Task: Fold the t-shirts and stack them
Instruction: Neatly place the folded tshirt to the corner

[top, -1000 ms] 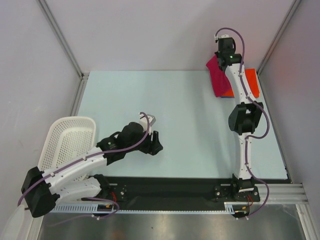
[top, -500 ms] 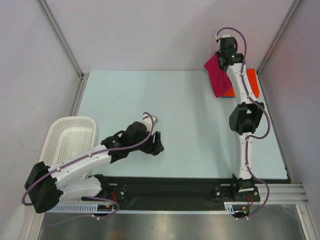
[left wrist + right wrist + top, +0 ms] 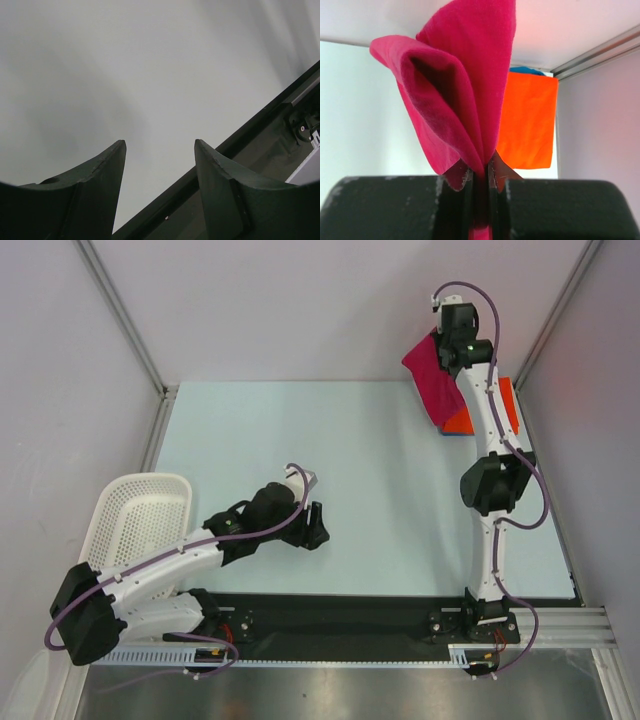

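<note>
My right gripper (image 3: 480,170) is shut on the crimson t-shirt (image 3: 462,90), which hangs folded in the air at the table's far right (image 3: 432,380). Under and behind it lies the folded orange t-shirt (image 3: 530,122), also seen in the top view (image 3: 504,400), on top of a blue t-shirt of which only an edge shows (image 3: 526,70). My left gripper (image 3: 160,150) stands open over bare table near the front edge, nothing between its fingers; in the top view it is at the near left of centre (image 3: 312,525).
A white perforated basket (image 3: 140,520) sits at the left edge of the table. A black rail (image 3: 235,150) runs along the near edge. Walls and metal posts close off the back and both sides.
The right gripper has lifted the crimson t-shirt up and slightly toward the back. The left arm has shifted a little, its gripper still open.
</note>
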You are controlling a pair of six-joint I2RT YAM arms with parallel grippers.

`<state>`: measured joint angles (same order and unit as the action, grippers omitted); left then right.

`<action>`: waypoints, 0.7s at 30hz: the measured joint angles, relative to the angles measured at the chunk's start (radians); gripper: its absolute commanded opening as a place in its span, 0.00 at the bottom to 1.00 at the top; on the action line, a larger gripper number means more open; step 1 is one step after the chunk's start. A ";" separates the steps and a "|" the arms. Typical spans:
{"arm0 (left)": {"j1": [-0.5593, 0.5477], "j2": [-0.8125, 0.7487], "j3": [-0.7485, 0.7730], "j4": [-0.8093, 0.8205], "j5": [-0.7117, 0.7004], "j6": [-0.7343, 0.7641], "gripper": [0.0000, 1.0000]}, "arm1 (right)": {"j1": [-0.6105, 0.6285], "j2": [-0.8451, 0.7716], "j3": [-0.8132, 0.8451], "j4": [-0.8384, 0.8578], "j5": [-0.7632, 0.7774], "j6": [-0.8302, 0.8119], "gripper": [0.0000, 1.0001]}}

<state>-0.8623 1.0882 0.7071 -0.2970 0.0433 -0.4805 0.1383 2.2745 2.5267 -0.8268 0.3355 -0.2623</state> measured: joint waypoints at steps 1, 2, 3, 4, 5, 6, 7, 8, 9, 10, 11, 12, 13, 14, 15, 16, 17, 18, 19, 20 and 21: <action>0.000 0.000 0.000 0.000 0.003 0.000 0.63 | 0.002 -0.008 0.000 0.000 0.000 0.000 0.00; 0.000 0.000 0.000 0.000 0.006 0.000 0.63 | 0.002 -0.014 0.000 0.000 0.001 0.000 0.00; 0.000 0.000 0.000 0.000 0.008 0.000 0.63 | 0.003 -0.018 0.000 0.000 0.004 0.000 0.00; 0.000 0.000 0.000 0.000 0.011 0.000 0.63 | 0.003 -0.019 0.000 -0.002 0.007 0.000 0.00; 0.000 0.000 0.000 0.001 0.013 0.000 0.63 | 0.003 -0.019 0.000 -0.003 0.008 0.000 0.00; 0.000 0.000 0.000 0.002 0.014 0.000 0.63 | 0.002 -0.019 0.000 -0.007 0.008 0.000 0.00; 0.000 0.000 0.000 0.002 0.015 0.000 0.63 | 0.002 -0.019 0.000 -0.012 0.009 0.000 0.00; 0.000 0.000 0.000 0.003 0.015 0.000 0.63 | 0.002 -0.019 0.000 -0.016 0.010 0.000 0.00; 0.000 0.000 0.000 0.003 0.016 0.000 0.63 | 0.001 -0.019 0.000 -0.020 0.013 0.000 0.00; 0.000 0.000 0.000 0.003 0.016 0.000 0.63 | 0.000 -0.019 0.000 -0.021 0.015 0.000 0.00; 0.000 0.001 0.000 0.003 0.017 0.000 0.63 | -0.002 -0.019 0.000 -0.021 0.016 0.000 0.00; 0.000 0.001 0.000 0.003 0.017 0.000 0.63 | -0.003 -0.019 0.000 -0.021 0.016 0.000 0.00; 0.000 0.003 0.000 0.003 0.017 0.000 0.63 | -0.005 -0.019 0.000 -0.021 0.016 0.000 0.00; 0.000 0.005 0.000 0.003 0.017 0.000 0.62 | -0.008 -0.019 0.000 -0.022 0.016 0.000 0.00; 0.000 0.008 0.000 0.003 0.017 0.000 0.63 | -0.012 -0.019 0.000 -0.021 0.016 0.000 0.00; 0.000 0.010 0.000 0.003 0.017 0.000 0.63 | -0.016 -0.019 0.000 -0.021 0.015 0.000 0.00; 0.000 0.012 0.001 0.003 0.017 0.000 0.63 | -0.021 -0.019 0.000 -0.020 0.015 0.000 0.00; 0.001 0.016 0.002 0.002 0.017 0.000 0.63 | -0.024 -0.019 0.000 -0.020 0.015 0.000 0.00; 0.001 0.018 0.004 0.002 0.017 0.000 0.63 | -0.031 -0.019 0.000 -0.020 0.015 0.000 0.00; 0.001 0.021 0.006 0.001 0.016 0.000 0.63 | -0.037 -0.017 0.000 -0.019 0.015 0.000 0.00; 0.001 0.023 0.008 -0.001 0.017 0.000 0.63 | -0.042 -0.015 0.000 -0.016 0.014 0.000 0.00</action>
<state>-0.8616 1.1110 0.7147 -0.2977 0.0601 -0.4801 0.0963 2.2597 2.5267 -0.8425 0.3500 -0.2623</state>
